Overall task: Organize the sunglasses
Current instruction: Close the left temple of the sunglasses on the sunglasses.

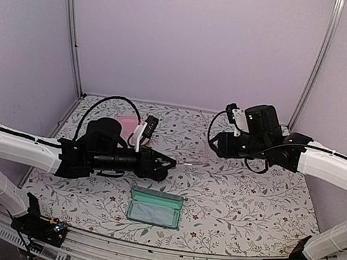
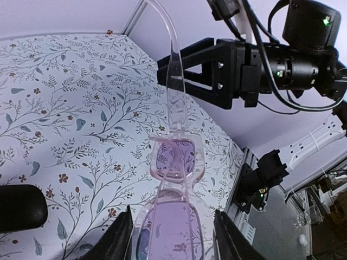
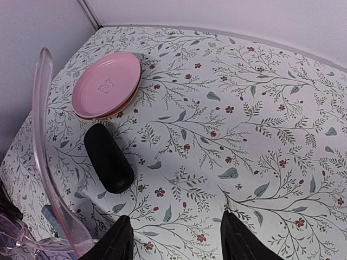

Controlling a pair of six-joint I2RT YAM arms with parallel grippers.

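Jaws of the left gripper (image 2: 173, 216) clamp the pale translucent pink-framed sunglasses (image 2: 176, 160), lenses violet-tinted, above the middle of the floral worktop (image 1: 248, 201). One temple rises beside the right gripper (image 3: 176, 230), its jaws spread and empty. An open teal rectangular case (image 1: 155, 207) lies by the near edge. Farther off are a black oval case (image 3: 108, 158) and, at the far left corner, a pink round plate (image 3: 107, 85).

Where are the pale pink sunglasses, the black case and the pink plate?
pale pink sunglasses (image 2: 174, 158), left wrist view, the farther lens.
black case (image 3: 108, 158), right wrist view, middle of its top.
pink plate (image 3: 116, 73), right wrist view, bare face.
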